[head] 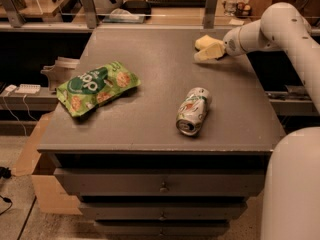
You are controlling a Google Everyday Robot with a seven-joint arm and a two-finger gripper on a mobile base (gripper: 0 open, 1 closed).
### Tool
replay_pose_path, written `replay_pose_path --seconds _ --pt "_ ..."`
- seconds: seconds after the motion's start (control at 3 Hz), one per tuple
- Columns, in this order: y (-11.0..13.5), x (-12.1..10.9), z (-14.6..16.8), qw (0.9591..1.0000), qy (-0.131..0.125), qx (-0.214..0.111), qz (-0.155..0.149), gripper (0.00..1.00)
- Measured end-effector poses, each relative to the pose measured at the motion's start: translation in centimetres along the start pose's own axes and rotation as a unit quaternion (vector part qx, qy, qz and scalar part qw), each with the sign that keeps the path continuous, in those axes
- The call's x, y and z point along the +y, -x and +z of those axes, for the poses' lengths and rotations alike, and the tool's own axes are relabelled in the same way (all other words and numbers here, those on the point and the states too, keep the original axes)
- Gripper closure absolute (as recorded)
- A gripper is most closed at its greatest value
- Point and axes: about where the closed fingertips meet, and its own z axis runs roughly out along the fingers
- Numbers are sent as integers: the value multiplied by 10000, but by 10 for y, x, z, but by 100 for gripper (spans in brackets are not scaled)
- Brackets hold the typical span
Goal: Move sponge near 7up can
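The 7up can lies on its side at the middle right of the grey table, its metal top facing the front edge. My gripper reaches in from the right over the table's far right corner. A pale yellow block, which looks like the sponge, sits right at the gripper's tip. I cannot tell it clearly apart from the gripper or see whether it is held. The sponge is well behind the can, with bare tabletop between them.
A green chip bag lies on the table's left side. Drawers sit under the top. Shelves with clutter and a bottle stand behind. My white arm and body fill the right side.
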Motion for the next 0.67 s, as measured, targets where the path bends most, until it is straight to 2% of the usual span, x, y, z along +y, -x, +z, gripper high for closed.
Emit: replay_pose_path --seconds 0.33,0.67 --pt "-6 0 4 10000 42 65 57 40" --pt "-7 0 2 9999 78 67 70 65"
